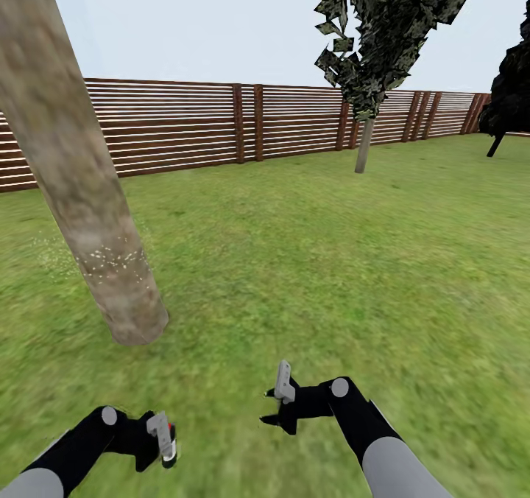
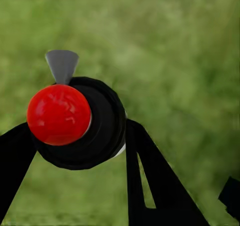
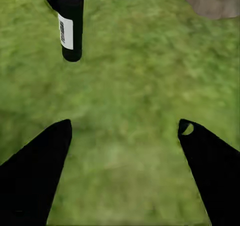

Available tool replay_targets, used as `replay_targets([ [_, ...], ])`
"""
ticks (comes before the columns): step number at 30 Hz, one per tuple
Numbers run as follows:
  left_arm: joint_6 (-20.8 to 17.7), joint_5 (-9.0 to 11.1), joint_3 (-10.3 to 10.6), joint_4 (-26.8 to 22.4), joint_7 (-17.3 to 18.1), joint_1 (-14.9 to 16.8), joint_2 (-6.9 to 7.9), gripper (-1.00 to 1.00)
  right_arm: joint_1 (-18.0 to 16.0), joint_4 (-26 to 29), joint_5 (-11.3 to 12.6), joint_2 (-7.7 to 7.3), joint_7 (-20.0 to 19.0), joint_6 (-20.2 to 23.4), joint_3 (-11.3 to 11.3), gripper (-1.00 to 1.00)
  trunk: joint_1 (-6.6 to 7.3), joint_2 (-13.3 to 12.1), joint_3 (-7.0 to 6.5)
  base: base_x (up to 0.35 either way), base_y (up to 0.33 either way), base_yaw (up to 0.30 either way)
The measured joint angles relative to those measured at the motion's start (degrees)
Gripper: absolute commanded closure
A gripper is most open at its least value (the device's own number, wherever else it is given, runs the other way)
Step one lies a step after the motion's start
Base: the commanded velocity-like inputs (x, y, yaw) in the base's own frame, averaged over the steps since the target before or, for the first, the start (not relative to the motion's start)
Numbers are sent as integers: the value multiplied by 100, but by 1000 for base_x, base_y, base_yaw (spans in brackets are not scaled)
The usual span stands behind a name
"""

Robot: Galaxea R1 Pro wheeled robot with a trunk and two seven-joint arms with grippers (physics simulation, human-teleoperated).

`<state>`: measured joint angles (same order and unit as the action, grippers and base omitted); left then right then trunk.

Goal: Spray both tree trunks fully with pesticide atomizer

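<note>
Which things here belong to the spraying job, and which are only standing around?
Belong to the job:
- atomizer, held in the left gripper
- thick trunk at left, speckled pale low down

Only around:
- fence
- thin tree by the fence
- dark tree at far right
- right gripper, open and empty

Open lawn (image 1: pixel 309 262) ahead of both arms, leaning tree trunk (image 1: pixel 88 211) blocking front-left, slat fence (image 1: pixel 184 126) beyond, thin-stemmed tree (image 1: pixel 364 144) far right.
</note>
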<state>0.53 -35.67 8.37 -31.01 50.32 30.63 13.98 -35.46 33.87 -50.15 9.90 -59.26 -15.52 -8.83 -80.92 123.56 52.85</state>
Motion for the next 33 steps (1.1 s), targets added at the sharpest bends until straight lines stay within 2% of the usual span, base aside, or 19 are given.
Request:
replay_targets([
  [3, -27, 34, -36, 19, -131, -4, 307, 100, 5, 11, -8, 0, 110, -3, -28, -100, 0, 0, 0, 0, 0, 0],
  [4, -27, 52, -167, 115, -340, -5, 369, 100, 13, 8, -13, 0, 336, -3, -77, -100, 0, 0, 0, 0, 0, 0],
  [6, -12, 125, -879, 585, -982, -7, 413, 100, 31, -233, -14, -7, 1317, -10, -345, -100, 0, 0, 1, 0, 0, 0],
  [7, -5, 222, -1278, 862, -1328, -9, 419, 100, 45, -559, -22, -198, 1919, -17, -579, -100, -1, 0, 1, 0, 0, 0],
  [8, 108, 396, -1902, 1248, -1829, -14, 409, 100, 120, -1147, -26, -491, 2892, -45, -1046, -100, -1, 0, 2, 0, 0, 0],
  [9, 631, 701, -2605, 1702, -2507, -76, 396, 100, 303, -1907, -42, -775, 4311, -250, -1631, -100, -1, 0, 2, 0, 0, 0],
  [10, 1016, 880, -2899, 1945, -2936, -168, 382, 100, 479, -2284, -62, -837, 5245, -520, -1818, -100, -1, 0, 3, 0, 0, 0],
  [11, 1366, 1053, -3078, 2117, -3405, -291, 345, 100, 597, -2526, -6, -873, 6076, -874, -1932, -100, -1, 0, 3, 0, 0, 0],
  [12, 1590, 1201, -3152, 2189, -3733, -382, 307, 100, 722, -2642, -1, -884, 6641, -1127, -1980, -100, 0, 0, 2, 0, 0, 0],
  [13, 1912, 1425, -3216, 2251, -4154, -527, 233, 100, 886, -2745, 7, -889, 7375, -1459, -2022, -100, 0, 0, 3, 0, 0, 0],
  [14, 2164, 1612, -3230, 2284, -4429, -656, 142, 100, 999, -2799, 15, -892, 7900, -1689, -2045, -100, 0, 0, 2, 0, 0, 0],
  [15, 2346, 1746, -3251, 2309, -4610, -784, 69, 100, 1077, -2833, 64, -899, 8269, -1836, -2111, -100, 0, 0, 2, 0, 0, 0],
  [17, 2440, 1845, -3264, 2401, -4701, -904, 30, 100, 1149, -2857, 414, -894, 8455, -1913, -2300, -100, 0, 0, 1, 0, 0, 0],
  [19, 2465, 1887, -3285, 2482, -4731, -958, 24, 100, 1172, -2867, 620, -873, 8500, -1934, -2364, -100, 0, 0, 1, 0, 0, 0],
  [24, 2463, 1893, -3280, 2528, -4739, -974, 9, 100, 1177, -2870, 632, -873, 8504, -1926, -2370, -100, 0, 0, 1, 0, 0, 0],
  [27, 2469, 1908, -3286, 2597, -4739, -975, 8, 100, 1186, -3129, 622, -881, 8502, -1911, -2369, -100, 0, 0, 1, 0, 0, 0],
  [33, 2480, 2016, -3271, 2620, -4731, -975, -18, 100, 1441, -3243, 620, -867, 8502, -1906, -2368, -100, 0, 0, 1, 0, 0, 0],
])
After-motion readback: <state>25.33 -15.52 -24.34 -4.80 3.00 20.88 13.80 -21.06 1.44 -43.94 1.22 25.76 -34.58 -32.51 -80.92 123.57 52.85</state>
